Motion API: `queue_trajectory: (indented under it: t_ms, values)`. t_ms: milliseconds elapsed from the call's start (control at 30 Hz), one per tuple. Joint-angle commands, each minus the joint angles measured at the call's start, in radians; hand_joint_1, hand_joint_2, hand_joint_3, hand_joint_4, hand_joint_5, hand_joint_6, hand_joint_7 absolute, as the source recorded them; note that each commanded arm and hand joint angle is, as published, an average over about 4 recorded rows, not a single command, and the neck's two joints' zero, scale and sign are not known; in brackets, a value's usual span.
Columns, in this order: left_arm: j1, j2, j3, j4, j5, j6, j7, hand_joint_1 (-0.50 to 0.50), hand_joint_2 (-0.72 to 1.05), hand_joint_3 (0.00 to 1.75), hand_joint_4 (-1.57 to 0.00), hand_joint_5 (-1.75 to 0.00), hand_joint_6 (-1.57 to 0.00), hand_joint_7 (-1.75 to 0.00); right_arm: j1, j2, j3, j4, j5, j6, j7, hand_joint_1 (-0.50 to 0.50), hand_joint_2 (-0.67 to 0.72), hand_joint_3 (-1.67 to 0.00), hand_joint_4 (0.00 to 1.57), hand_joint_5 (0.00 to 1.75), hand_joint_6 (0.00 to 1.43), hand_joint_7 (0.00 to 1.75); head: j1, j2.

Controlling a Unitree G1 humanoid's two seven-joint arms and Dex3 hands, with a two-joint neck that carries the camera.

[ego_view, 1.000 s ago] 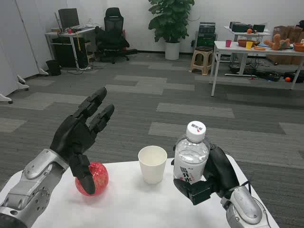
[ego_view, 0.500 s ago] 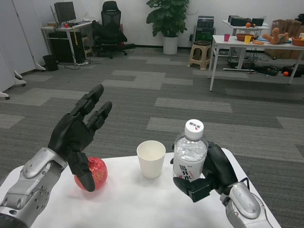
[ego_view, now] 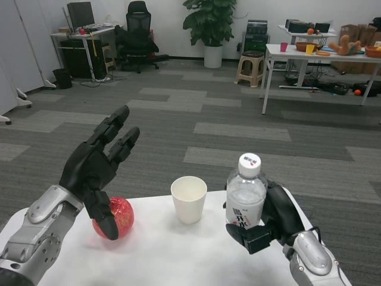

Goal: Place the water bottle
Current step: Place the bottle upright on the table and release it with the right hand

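- Right hand (ego_view: 271,223) grips the water bottle (ego_view: 245,199) around its lower body; bottle upright, white cap on, at the right part of the white table (ego_view: 172,256).
- Paper cup (ego_view: 189,199) stands just left of the bottle, apart from it.
- Left hand (ego_view: 95,170) raised, fingers spread, holding nothing; red apple (ego_view: 116,217) partly behind its thumb.

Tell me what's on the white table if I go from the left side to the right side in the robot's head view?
Left hand raised with fingers spread → red apple → white paper cup → water bottle → right hand, which grips the bottle.
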Motion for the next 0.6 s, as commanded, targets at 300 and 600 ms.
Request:
queue_trajectory:
  t_ms: [300, 600]
  values:
    - [0.012, 0.004, 0.008, -0.005, 0.007, 0.005, 0.001, -0.5, -0.46, 0.09, 0.0, 0.0, 0.0, 0.0, -0.001, 0.007, -0.009, 0.197, -0.003, -0.174, 0.029, 0.42, -0.16, -1.59, 1.0, 1.45, 0.57, 1.54, -0.015, -0.01]
    - [0.007, 0.004, 0.008, -0.001, 0.014, 0.005, 0.001, -0.5, -0.46, 0.09, 0.0, 0.0, 0.0, 0.0, -0.019, 0.014, -0.001, 0.41, -0.011, -0.378, 0.03, 0.42, -0.16, -1.59, 1.01, 1.45, 0.63, 1.54, -0.028, -0.02]
